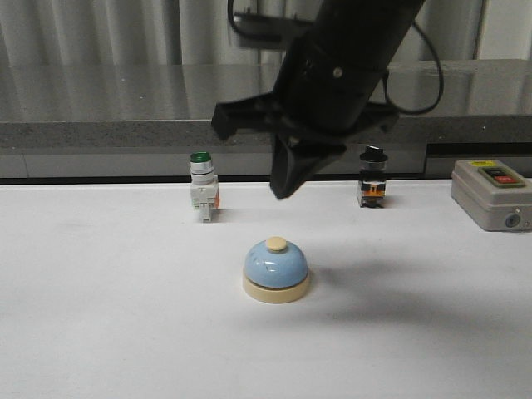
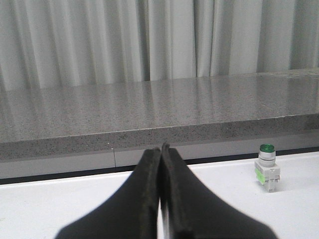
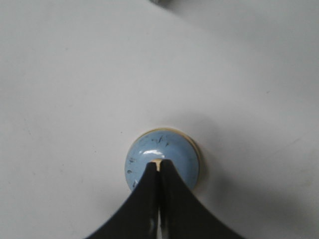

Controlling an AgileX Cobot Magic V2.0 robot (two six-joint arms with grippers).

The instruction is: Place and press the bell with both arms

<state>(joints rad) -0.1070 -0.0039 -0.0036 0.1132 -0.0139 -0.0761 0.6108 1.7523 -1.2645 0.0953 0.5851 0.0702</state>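
The bell (image 1: 276, 270), a light-blue dome on a cream base with a cream button, stands upright on the white table (image 1: 100, 316) near the middle. My right gripper (image 1: 285, 191) hangs shut above it, pointing down, with a clear gap to the button. In the right wrist view the bell (image 3: 142, 157) lies straight under the shut right gripper (image 3: 159, 162), whose tips cover most of the button. My left gripper (image 2: 162, 147) is shut on nothing and high over the table, facing the grey ledge. The front view does not show it.
A green-capped white switch (image 1: 203, 187) (image 2: 267, 167) stands behind the bell to the left. A black-knobbed switch (image 1: 371, 177) stands back right. A grey box with red and green buttons (image 1: 492, 194) sits far right. A grey stone ledge (image 1: 125, 129) runs behind the table.
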